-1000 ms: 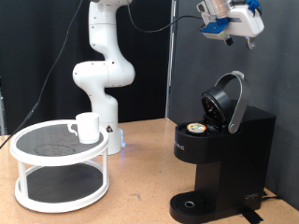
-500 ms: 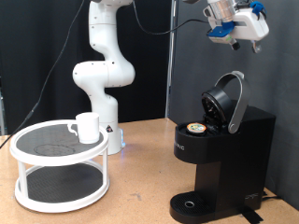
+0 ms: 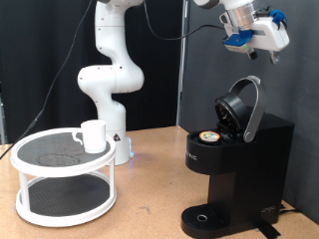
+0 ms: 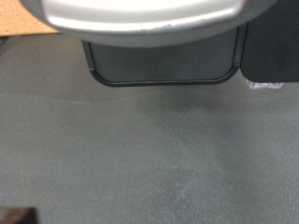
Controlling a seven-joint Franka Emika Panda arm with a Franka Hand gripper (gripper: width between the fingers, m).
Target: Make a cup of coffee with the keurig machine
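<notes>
The black keurig machine [image 3: 237,167] stands at the exterior view's right with its rounded lid [image 3: 245,108] raised. A small pod with a tan top [image 3: 208,137] sits in its open chamber. The white cup [image 3: 93,135] stands on the top tier of a round white rack [image 3: 40,171] at the exterior view's left, far from the gripper. My gripper [image 3: 259,42] hangs high in the air above the raised lid, apart from it, with nothing seen in it. The wrist view shows the lid's silver rim [image 4: 149,23] close up; a fingertip shows at the bottom left corner there.
The white robot base [image 3: 110,90] stands behind the rack. A silver-grey pole [image 3: 185,70] rises behind and left of the machine. The machine's round drip base [image 3: 204,217] has nothing on it. The wooden table [image 3: 140,204] lies bare between rack and machine.
The gripper has drifted slightly to the exterior view's right and a little lower, staying above the open lid. The cup, pod and machine have not moved.
</notes>
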